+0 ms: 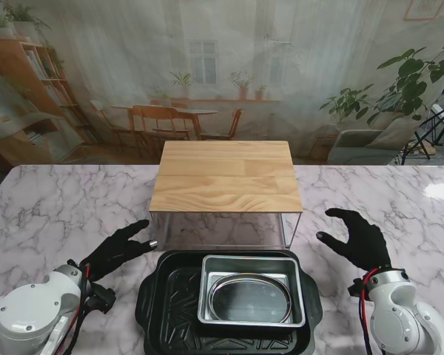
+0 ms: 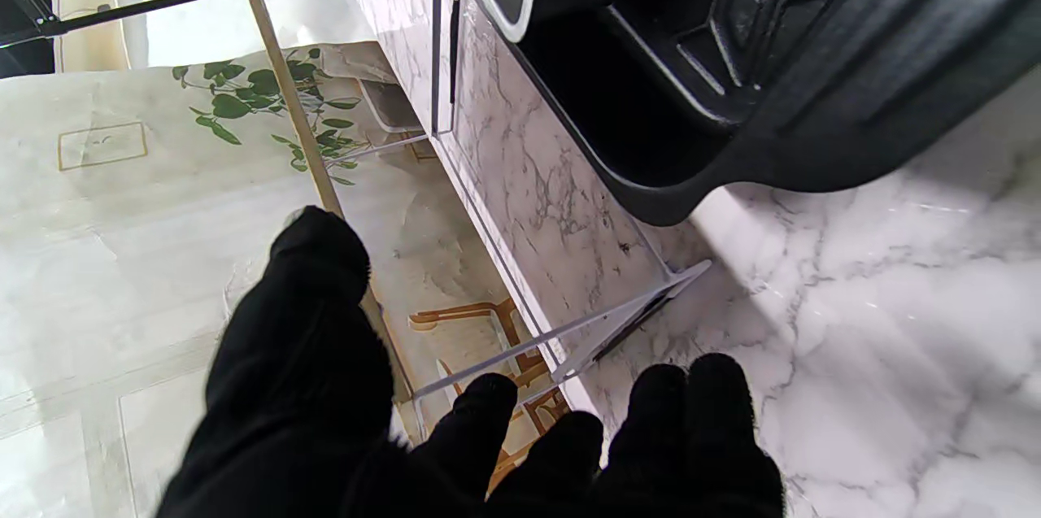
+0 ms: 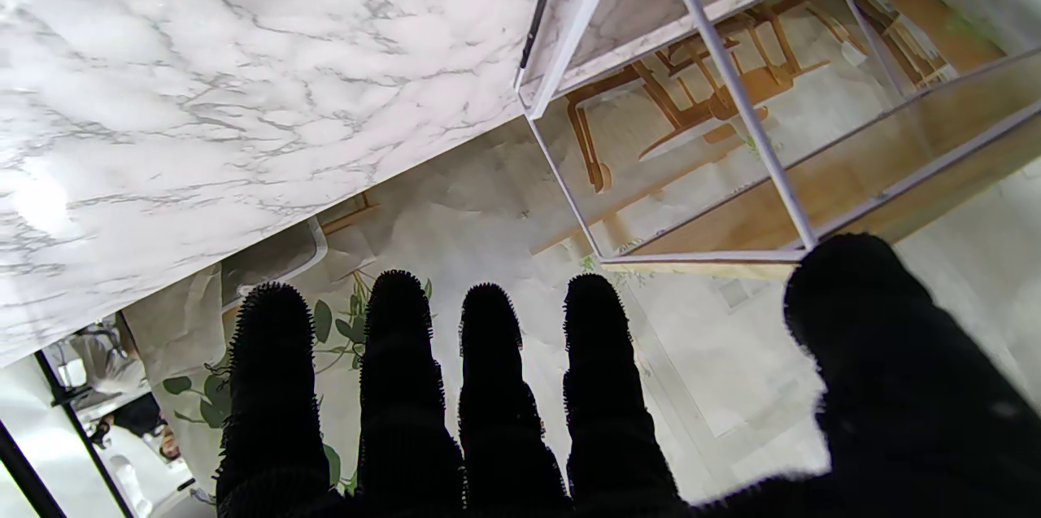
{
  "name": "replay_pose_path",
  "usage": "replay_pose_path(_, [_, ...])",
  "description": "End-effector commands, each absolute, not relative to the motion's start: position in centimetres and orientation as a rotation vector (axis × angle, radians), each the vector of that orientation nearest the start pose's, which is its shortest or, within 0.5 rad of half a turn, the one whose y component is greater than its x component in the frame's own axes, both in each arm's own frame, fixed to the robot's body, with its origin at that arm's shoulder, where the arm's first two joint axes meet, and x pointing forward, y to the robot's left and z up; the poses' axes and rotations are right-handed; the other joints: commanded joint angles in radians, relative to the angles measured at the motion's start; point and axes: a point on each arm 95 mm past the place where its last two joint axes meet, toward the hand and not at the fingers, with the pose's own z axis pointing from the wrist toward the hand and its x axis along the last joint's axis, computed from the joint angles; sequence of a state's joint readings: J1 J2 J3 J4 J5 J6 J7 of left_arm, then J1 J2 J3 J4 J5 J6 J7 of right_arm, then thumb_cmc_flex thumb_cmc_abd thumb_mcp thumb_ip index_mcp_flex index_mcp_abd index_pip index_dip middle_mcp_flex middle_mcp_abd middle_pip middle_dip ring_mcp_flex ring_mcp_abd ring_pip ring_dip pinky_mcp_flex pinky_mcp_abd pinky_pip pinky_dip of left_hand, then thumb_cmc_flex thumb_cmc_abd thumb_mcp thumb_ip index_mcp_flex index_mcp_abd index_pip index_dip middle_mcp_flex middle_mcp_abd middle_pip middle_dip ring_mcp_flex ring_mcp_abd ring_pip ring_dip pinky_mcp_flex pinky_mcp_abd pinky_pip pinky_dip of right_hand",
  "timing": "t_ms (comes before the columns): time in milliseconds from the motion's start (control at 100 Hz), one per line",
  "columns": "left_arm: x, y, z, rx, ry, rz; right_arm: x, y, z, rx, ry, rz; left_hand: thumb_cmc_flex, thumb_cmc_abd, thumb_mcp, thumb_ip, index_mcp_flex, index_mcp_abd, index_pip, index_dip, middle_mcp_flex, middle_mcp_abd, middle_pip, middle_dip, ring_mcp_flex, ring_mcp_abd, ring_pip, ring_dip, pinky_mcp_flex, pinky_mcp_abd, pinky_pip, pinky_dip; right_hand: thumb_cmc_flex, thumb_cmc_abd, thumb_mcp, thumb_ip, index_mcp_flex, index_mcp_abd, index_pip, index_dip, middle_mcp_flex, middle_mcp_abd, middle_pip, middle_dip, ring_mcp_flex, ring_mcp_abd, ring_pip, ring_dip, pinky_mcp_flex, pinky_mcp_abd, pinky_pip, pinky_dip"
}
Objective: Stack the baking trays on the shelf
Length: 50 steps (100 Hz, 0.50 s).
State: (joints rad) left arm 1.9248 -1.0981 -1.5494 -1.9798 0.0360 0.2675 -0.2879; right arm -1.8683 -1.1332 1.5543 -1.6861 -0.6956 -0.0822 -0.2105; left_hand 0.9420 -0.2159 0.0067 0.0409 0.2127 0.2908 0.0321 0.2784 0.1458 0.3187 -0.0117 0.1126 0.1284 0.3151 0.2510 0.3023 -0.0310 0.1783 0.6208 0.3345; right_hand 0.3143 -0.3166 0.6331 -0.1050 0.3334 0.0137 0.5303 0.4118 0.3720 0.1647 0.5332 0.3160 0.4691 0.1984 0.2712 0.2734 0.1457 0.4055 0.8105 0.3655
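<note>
A large black baking tray [image 1: 157, 299] lies on the marble table close to me. Inside it sits a silver rectangular tray [image 1: 210, 285], and a round metal pan [image 1: 250, 298] rests within that. Just beyond them stands the shelf [image 1: 226, 176], a wooden top on a thin white wire frame. My left hand [image 1: 117, 250] hovers open to the left of the black tray [image 2: 813, 136], empty, fingers spread near the shelf's front left foot [image 2: 642, 315]. My right hand [image 1: 359, 238] is open on the right of the trays, beside the shelf's frame [image 3: 732, 87], holding nothing.
The marble table [image 1: 52, 211] stretches to both sides of the shelf. A printed backdrop of a room hangs behind the table. A tripod [image 1: 436, 126] stands at the far right.
</note>
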Motion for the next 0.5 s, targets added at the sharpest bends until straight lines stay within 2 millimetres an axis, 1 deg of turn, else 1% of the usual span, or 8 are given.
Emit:
replay_pose_path(0, [31.8, 4.8, -29.9, -2.396, 0.942, -1.758, 33.5, -10.4, -33.0, 1.508, 1.002, 1.572, 0.02, -0.009, -0.009, -0.018, 0.033, -0.012, 0.034, 0.028, 0.063, -0.023, 0.021, 0.054, 0.039, -0.012, 0.024, 0.027, 0.013, -0.043, 0.041, 0.026, -0.062, -0.033, 0.005, 0.002, -0.043, 0.022, -0.02, -0.02, -0.036, -0.01, 0.002, 0.003, -0.027, -0.008, -0.059, -0.019, -0.01, -0.034, 0.001, 0.012])
replay_pose_path(170, [31.3, 5.7, -30.6, -2.35, 0.945, -1.72, 32.4, -10.0, -32.1, 1.474, 1.074, 1.51, 0.082, 0.005, 0.0, -0.004, 0.089, 0.005, 0.062, 0.074, 0.143, -0.02, 0.048, 0.142, 0.088, -0.01, 0.065, 0.076, 0.035, -0.05, 0.118, 0.06, -0.059, -0.019, 0.005, 0.003, -0.047, 0.029, -0.019, -0.024, -0.047, -0.008, 0.012, 0.004, -0.026, -0.01, -0.044, -0.012, -0.009, -0.04, 0.021, 0.019])
replay_pose_path(270, [30.9, 6.0, -31.1, -2.331, 0.949, -1.702, 31.7, -9.7, -31.6, 1.469, 1.11, 1.484, 0.191, 0.034, 0.059, 0.022, 0.091, -0.002, 0.059, 0.078, 0.139, -0.023, 0.046, 0.15, 0.102, -0.018, 0.077, 0.084, 0.05, -0.057, 0.139, 0.066, -0.045, -0.013, 0.005, 0.006, -0.047, 0.034, -0.016, -0.025, -0.05, -0.006, 0.016, 0.004, -0.027, -0.008, -0.037, -0.01, -0.008, -0.041, 0.031, 0.02])
replay_pose_path(290, [30.9, 6.0, -31.2, -2.325, 0.954, -1.699, 31.6, -9.6, -31.5, 1.47, 1.117, 1.479, 0.205, 0.039, 0.075, 0.046, 0.093, -0.003, 0.055, 0.079, 0.134, -0.023, 0.043, 0.153, 0.105, -0.023, 0.081, 0.087, 0.05, -0.061, 0.148, 0.067, -0.041, -0.012, 0.006, 0.007, -0.047, 0.035, -0.016, -0.025, -0.051, -0.006, 0.017, 0.004, -0.027, -0.008, -0.036, -0.01, -0.007, -0.041, 0.033, 0.02])
replay_pose_path(330, [30.7, 6.1, -31.4, -2.315, 0.961, -1.694, 31.4, -9.4, -31.4, 1.47, 1.126, 1.471, 0.232, 0.048, 0.097, 0.062, 0.089, -0.005, 0.051, 0.079, 0.115, -0.023, 0.034, 0.15, 0.105, -0.03, 0.081, 0.087, 0.053, -0.065, 0.152, 0.067, -0.029, -0.011, 0.007, 0.009, -0.047, 0.037, -0.014, -0.025, -0.053, -0.006, 0.02, 0.004, -0.028, -0.007, -0.033, -0.009, -0.007, -0.043, 0.037, 0.021])
replay_pose_path(340, [30.7, 6.1, -31.5, -2.313, 0.962, -1.693, 31.3, -9.4, -31.4, 1.469, 1.128, 1.47, 0.227, 0.045, 0.119, 0.083, 0.088, -0.006, 0.047, 0.078, 0.112, -0.023, 0.031, 0.143, 0.106, -0.032, 0.079, 0.083, 0.054, -0.065, 0.152, 0.065, -0.025, -0.011, 0.008, 0.01, -0.046, 0.036, -0.014, -0.025, -0.053, -0.006, 0.021, 0.004, -0.027, -0.007, -0.032, -0.009, -0.007, -0.042, 0.038, 0.021])
replay_pose_path(380, [30.6, 6.1, -31.6, -2.304, 0.968, -1.694, 31.1, -9.2, -31.3, 1.464, 1.144, 1.463, 0.217, 0.042, 0.187, 0.127, 0.083, -0.009, 0.04, 0.074, 0.097, -0.024, 0.025, 0.124, 0.108, -0.039, 0.079, 0.077, 0.06, -0.072, 0.152, 0.061, 0.004, -0.011, 0.02, 0.016, -0.045, 0.038, -0.012, -0.024, -0.053, -0.006, 0.024, 0.004, -0.027, -0.007, -0.03, -0.008, -0.006, -0.043, 0.042, 0.02])
replay_pose_path(490, [30.2, 6.0, -31.9, -2.271, 1.003, -1.694, 30.6, -8.9, -31.3, 1.448, 1.183, 1.439, 0.221, 0.032, 0.289, 0.151, 0.055, -0.008, 0.024, 0.06, 0.046, -0.014, 0.006, 0.088, 0.099, -0.05, 0.074, 0.062, 0.064, -0.08, 0.152, 0.059, 0.064, -0.025, 0.07, 0.042, -0.053, 0.045, -0.004, -0.023, -0.057, -0.005, 0.034, 0.002, -0.027, -0.009, -0.021, -0.01, -0.004, -0.045, 0.054, 0.015])
